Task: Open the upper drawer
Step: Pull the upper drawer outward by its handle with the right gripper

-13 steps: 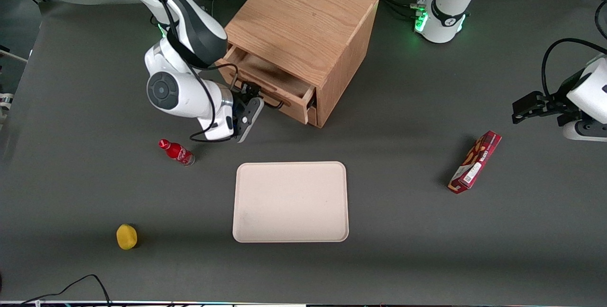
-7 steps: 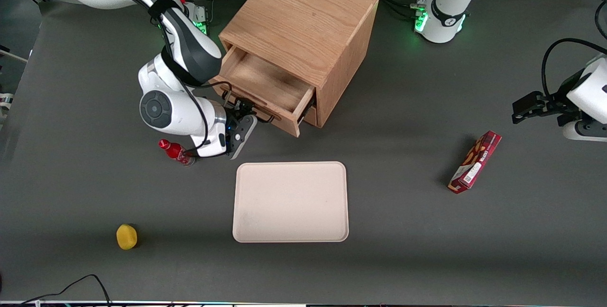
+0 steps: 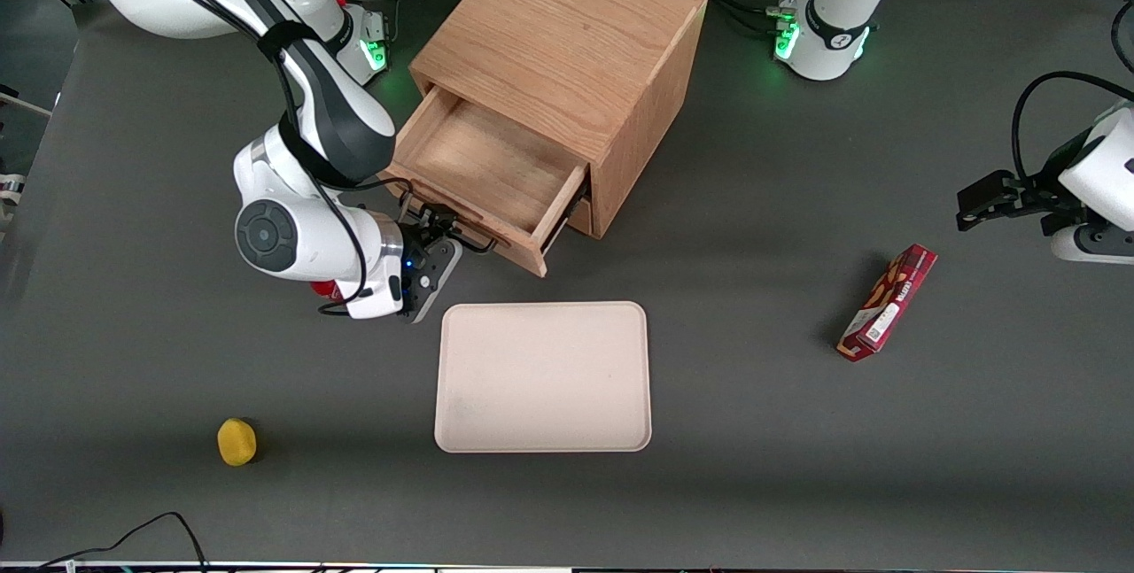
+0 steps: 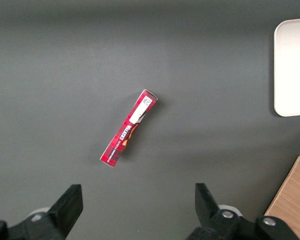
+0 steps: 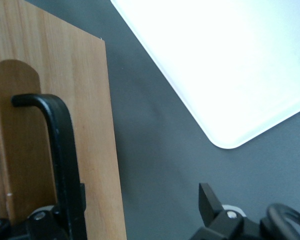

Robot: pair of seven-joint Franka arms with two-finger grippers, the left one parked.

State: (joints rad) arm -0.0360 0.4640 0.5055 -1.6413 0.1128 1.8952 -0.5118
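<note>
On dark grey table [image 3: 797, 467]: gripper [image 3: 440, 235] at upper drawer [image 3: 483, 167] handle.

A beige tray [image 3: 542, 375] is lying flat on the dark worktop [image 3: 753, 467]. A red snack box [image 3: 888, 302] is resting toward the parked arm's end. A yellow fruit [image 3: 236, 442] is sitting nearer the front camera than the tray.
</note>
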